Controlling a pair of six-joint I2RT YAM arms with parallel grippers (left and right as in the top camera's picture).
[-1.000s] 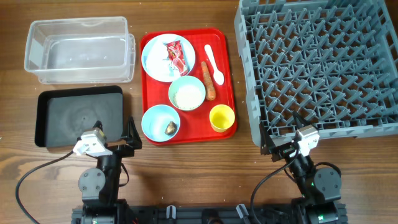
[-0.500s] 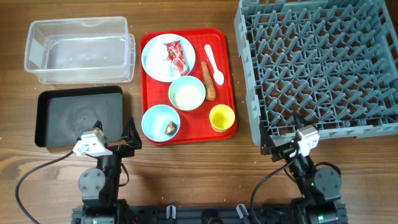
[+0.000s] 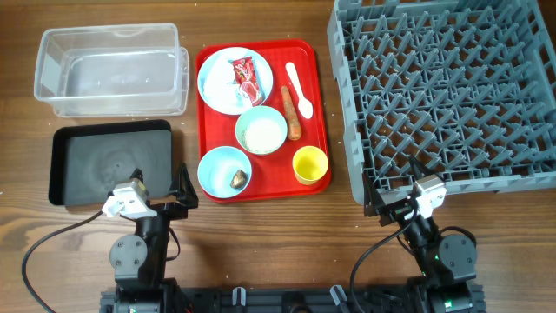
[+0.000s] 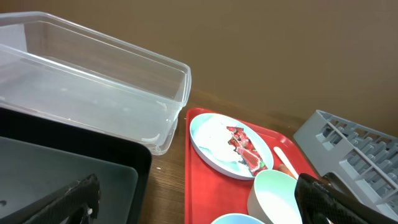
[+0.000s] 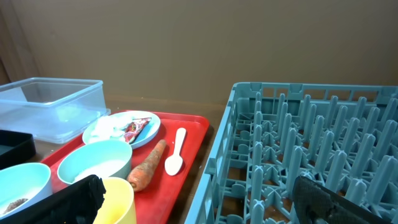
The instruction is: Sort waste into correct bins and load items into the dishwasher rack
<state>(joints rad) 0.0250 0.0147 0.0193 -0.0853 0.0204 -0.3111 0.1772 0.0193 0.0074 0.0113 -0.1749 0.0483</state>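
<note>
Both robot hands, the left hand (image 4: 199,202) and the right hand (image 5: 205,202), hang spread wide and empty at the near edge of the wooden bench (image 3: 261,243). On the glossy red tray (image 3: 317,78), the tapered orange carrot stick (image 3: 291,113) lies lengthwise, near to far, beside a white plastic spoon (image 3: 297,89). The crinkled red wrapper (image 3: 244,76) lies likewise on the round blue plate (image 3: 217,87). To the left stand a clear tub (image 3: 109,74) and a matte black tray (image 3: 109,161), and to the right a pegged grey rack (image 3: 452,87).
</note>
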